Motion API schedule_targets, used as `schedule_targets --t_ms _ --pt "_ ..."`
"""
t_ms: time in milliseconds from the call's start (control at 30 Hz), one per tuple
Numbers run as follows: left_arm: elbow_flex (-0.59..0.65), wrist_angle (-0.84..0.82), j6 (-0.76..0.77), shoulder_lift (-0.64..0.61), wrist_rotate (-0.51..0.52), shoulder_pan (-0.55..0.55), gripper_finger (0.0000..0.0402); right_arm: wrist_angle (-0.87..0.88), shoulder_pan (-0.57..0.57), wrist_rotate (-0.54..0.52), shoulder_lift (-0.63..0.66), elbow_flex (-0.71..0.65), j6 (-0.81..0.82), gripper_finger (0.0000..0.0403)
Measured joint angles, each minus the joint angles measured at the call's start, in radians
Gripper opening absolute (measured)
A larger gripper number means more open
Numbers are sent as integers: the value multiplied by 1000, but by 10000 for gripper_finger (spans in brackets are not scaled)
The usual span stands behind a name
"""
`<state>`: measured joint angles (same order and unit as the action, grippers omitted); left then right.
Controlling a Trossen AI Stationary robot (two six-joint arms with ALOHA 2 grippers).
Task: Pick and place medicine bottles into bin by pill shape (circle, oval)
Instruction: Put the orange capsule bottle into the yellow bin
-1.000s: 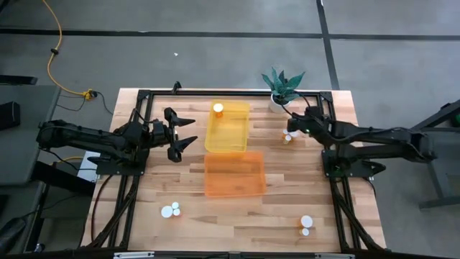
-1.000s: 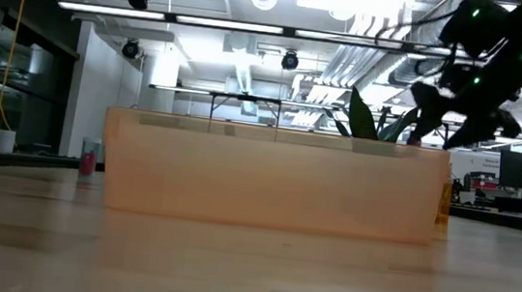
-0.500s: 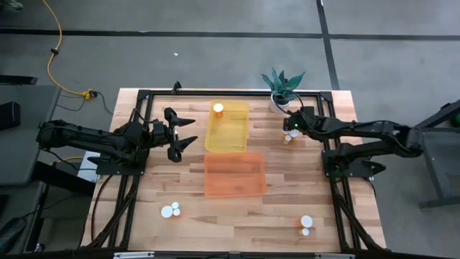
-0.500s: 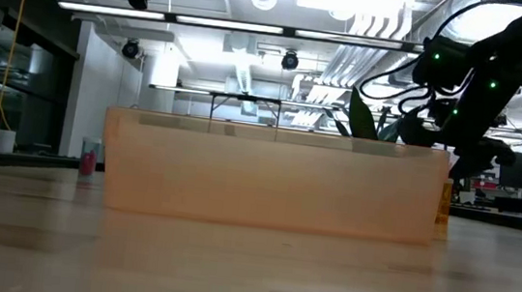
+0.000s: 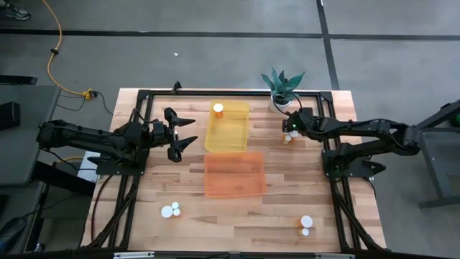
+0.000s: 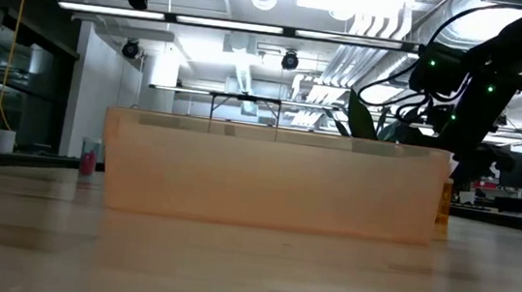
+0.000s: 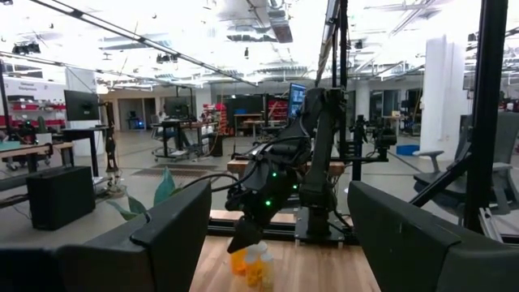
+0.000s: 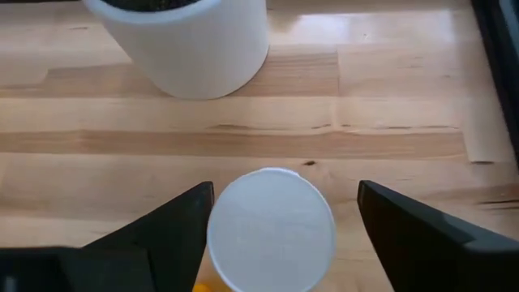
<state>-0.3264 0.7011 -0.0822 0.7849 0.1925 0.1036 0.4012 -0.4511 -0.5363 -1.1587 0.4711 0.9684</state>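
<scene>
My right gripper (image 5: 289, 130) is open, pointing down over a pair of medicine bottles (image 5: 287, 138) next to the plant's white pot (image 5: 279, 103). In the right wrist view its fingers (image 8: 180, 223) stand on either side of one bottle's white cap (image 8: 272, 229); I cannot tell whether they touch it. My left gripper (image 5: 184, 134) is open and empty, held above the table left of the yellow tray (image 5: 237, 137). One bottle (image 5: 218, 108) stands in that tray's far end. The orange tray (image 5: 233, 175) lies nearer. Three bottles (image 5: 170, 210) stand near left, two (image 5: 306, 224) near right.
The potted plant (image 5: 282, 85) stands just beyond my right gripper, at the far edge. Black frame rails (image 5: 136, 173) run along the table's sides. In the low view the orange tray's wall (image 6: 272, 178) fills the middle, and an orange bottle (image 6: 443, 204) shows at its right end.
My right gripper has gone down over the bottles near the plant. My left arm has kept still.
</scene>
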Motion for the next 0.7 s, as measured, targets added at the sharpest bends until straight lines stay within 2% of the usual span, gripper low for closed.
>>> schedule_targets --t_ms 367,567,700 --pt "0 0 0 0 0 0 280 0 0 -7 1 0 0 200" --pt "0 0 0 0 0 0 280 16 0 13 32 8 -25 191" --pt "0 0 0 0 0 0 280 85 15 10 87 89 -82 191"
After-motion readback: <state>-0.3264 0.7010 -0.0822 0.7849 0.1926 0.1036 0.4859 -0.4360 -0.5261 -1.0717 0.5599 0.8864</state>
